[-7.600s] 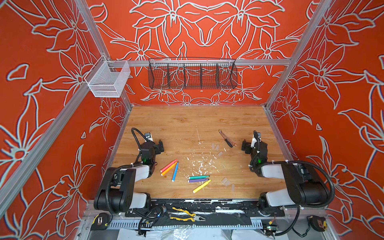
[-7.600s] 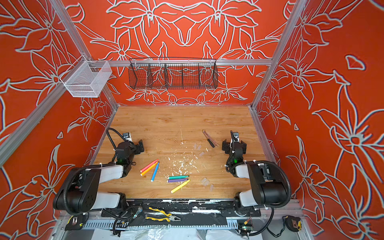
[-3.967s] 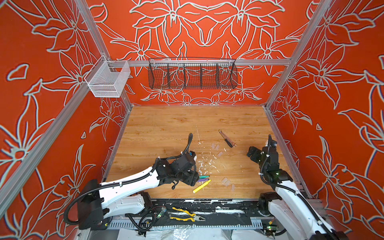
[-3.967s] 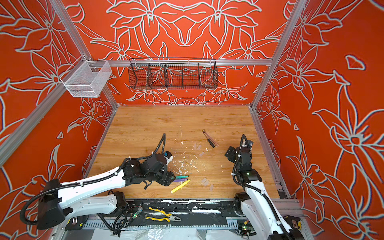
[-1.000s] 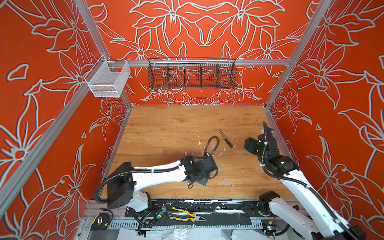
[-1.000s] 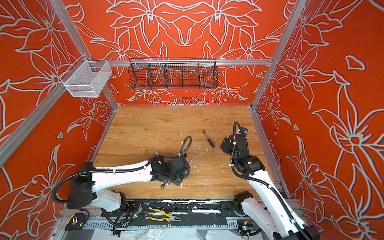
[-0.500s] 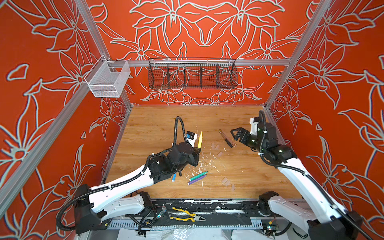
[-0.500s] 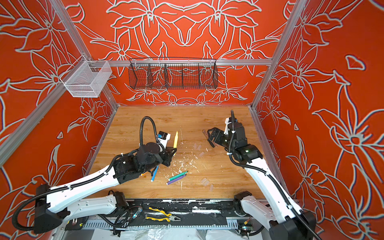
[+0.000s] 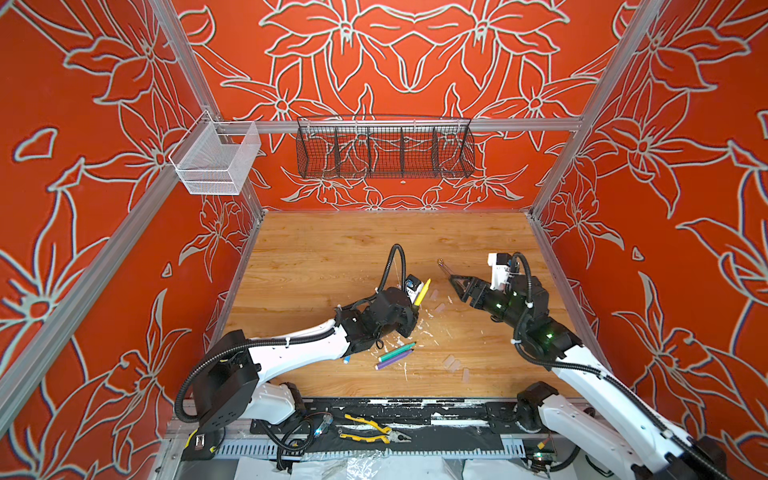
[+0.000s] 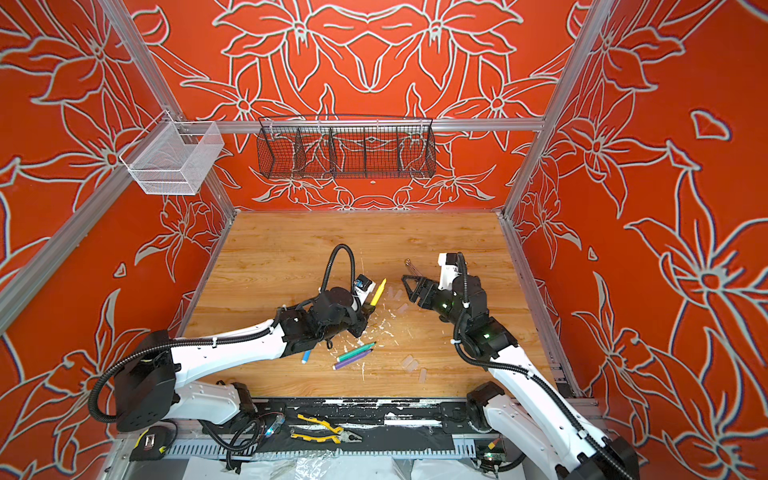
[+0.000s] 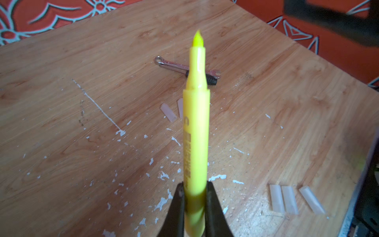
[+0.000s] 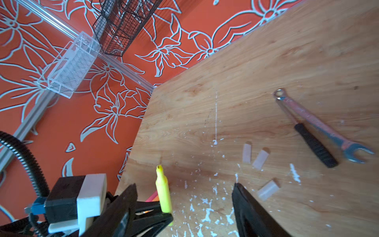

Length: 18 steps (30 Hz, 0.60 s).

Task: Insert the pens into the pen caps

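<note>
While the blue pen (image 9: 345,360) lies partly under the left arm (image 9: 299,347), the green pen (image 9: 397,351) and the purple pen (image 9: 394,360) lie side by side on the wooden table (image 9: 332,249). The left gripper (image 9: 417,304) is clamped on the yellow pen (image 9: 422,292), which is raised above the table with its tip up. Three pen caps (image 9: 439,308) lie just to the right, and three more near the front edge. The right gripper (image 9: 456,288) hangs wide open, holding nothing, beside the wrench (image 9: 444,268).
</note>
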Tool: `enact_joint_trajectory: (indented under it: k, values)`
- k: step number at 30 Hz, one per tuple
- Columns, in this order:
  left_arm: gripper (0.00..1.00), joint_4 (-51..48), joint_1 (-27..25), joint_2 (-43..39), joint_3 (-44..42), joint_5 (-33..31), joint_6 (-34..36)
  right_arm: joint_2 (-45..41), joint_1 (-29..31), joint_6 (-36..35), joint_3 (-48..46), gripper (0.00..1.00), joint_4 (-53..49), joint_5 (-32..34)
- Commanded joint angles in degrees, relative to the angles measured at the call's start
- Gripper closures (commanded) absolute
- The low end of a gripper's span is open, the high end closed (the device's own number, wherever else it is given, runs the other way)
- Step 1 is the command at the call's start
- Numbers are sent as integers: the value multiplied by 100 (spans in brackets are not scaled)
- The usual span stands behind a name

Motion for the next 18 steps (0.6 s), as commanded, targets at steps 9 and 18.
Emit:
enact_joint_trajectory:
  k: [9, 18]
  values:
    - [100, 187, 41, 239, 190, 567, -21, 703, 1062, 87, -137, 35, 953, 596]
    - [100, 185, 41, 162, 183, 631, 21, 1039, 1121, 268, -234, 46, 919, 902]
